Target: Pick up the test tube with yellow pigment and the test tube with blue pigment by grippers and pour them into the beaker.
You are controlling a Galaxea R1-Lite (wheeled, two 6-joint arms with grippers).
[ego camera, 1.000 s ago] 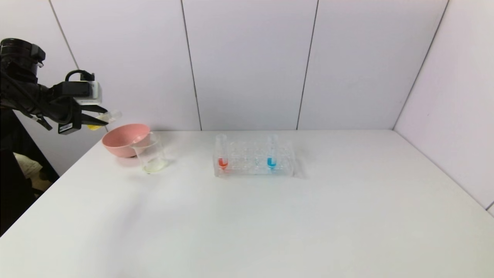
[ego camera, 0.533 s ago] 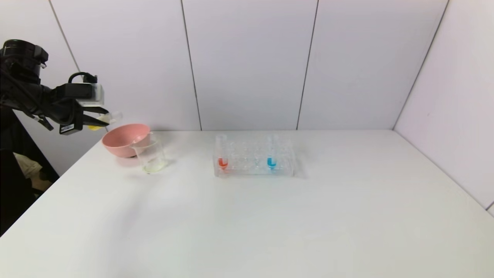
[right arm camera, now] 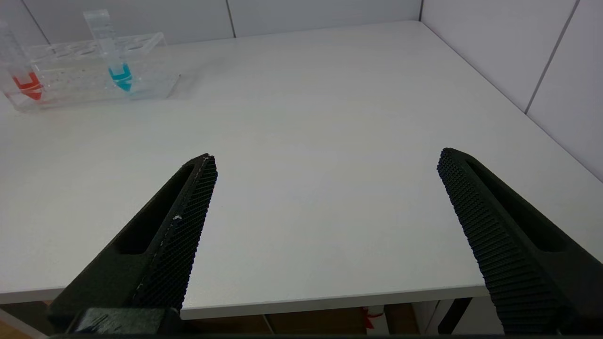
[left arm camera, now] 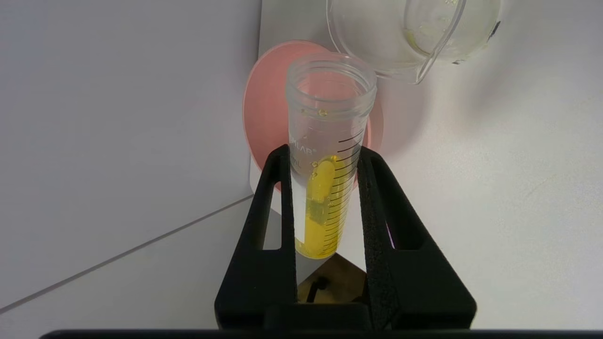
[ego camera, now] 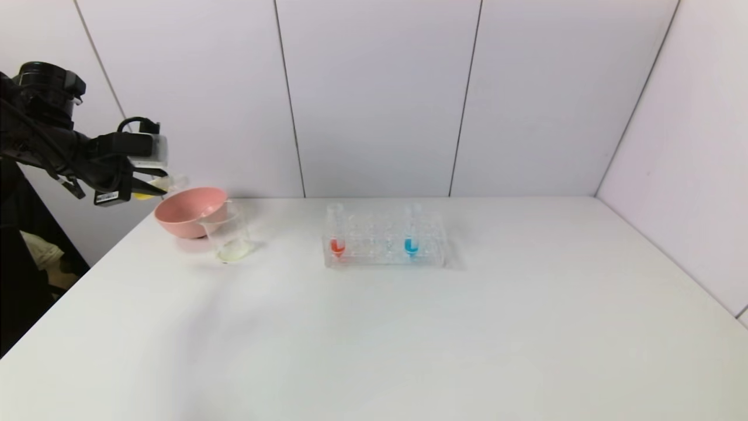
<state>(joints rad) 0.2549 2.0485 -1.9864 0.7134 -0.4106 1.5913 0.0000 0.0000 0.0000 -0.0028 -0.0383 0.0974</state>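
My left gripper [ego camera: 153, 183] is shut on the test tube with yellow pigment [left arm camera: 325, 188], which lies almost level above the left rim of the pink bowl [ego camera: 188, 210], mouth toward the bowl. Yellow liquid fills its lower part. In the head view the tube [ego camera: 166, 183] pokes out of the fingers. The beaker [ego camera: 228, 234] stands in front of the bowl with pale yellowish liquid at its bottom; it also shows in the left wrist view [left arm camera: 410, 33]. The test tube with blue pigment [ego camera: 412, 231] stands upright in the clear rack [ego camera: 385, 241]. My right gripper [right arm camera: 325, 160] is open and empty over the table's front edge.
A red-liquid tube [ego camera: 336, 231] stands at the rack's left end. The rack also shows in the right wrist view [right arm camera: 89, 70]. White walls close the table at the back and right. The pink bowl in the left wrist view [left arm camera: 264, 117] touches the table's back left corner.
My left gripper with the yellow tube has barely moved, only very slightly down. The rack, beaker and bowl have not moved.
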